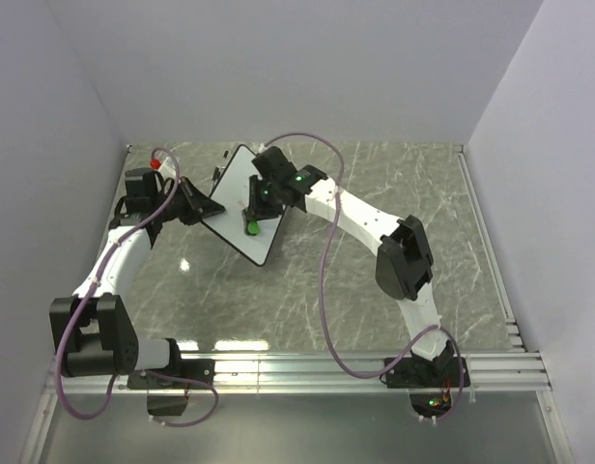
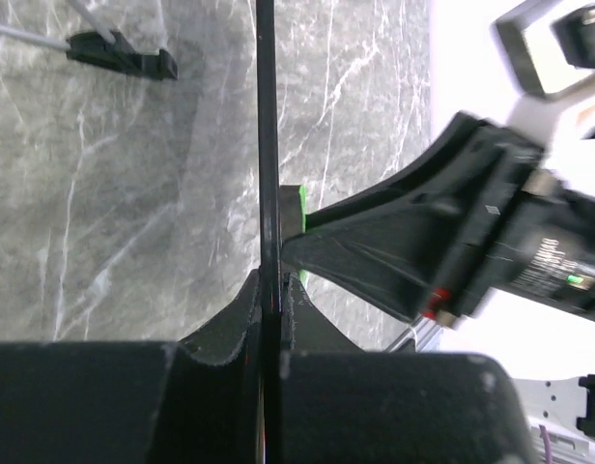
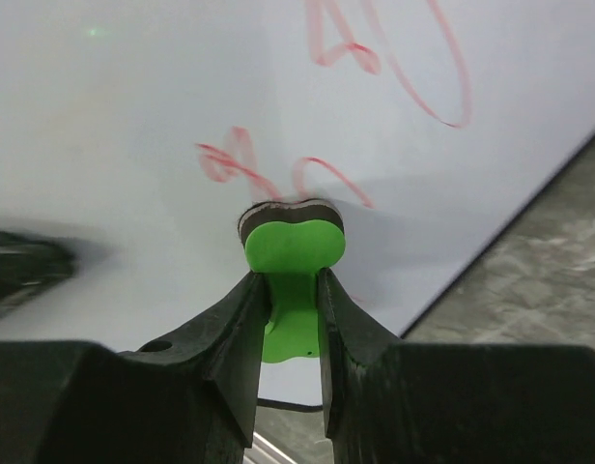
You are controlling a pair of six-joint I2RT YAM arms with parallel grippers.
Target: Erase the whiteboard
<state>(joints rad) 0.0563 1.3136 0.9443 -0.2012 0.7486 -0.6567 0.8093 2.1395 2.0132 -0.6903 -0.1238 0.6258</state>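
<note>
The whiteboard (image 1: 232, 198) is held tilted above the table, its white face toward the right arm. In the left wrist view it shows edge-on as a thin black rim (image 2: 267, 145), and my left gripper (image 2: 269, 290) is shut on that edge. My right gripper (image 3: 293, 290) is shut on a green eraser (image 3: 294, 244), whose dark pad presses against the whiteboard (image 3: 133, 116). Red scribbles (image 3: 394, 68) lie above and beside the eraser. From above, the eraser (image 1: 252, 227) sits at the board's lower middle, under the right gripper (image 1: 251, 218).
A grey marble-patterned tabletop (image 1: 375, 271) lies below. A small black piece on a thin grey rod rests on it, seen in the left wrist view. Metal rails (image 1: 355, 372) run along the near edge, and white walls close in three sides.
</note>
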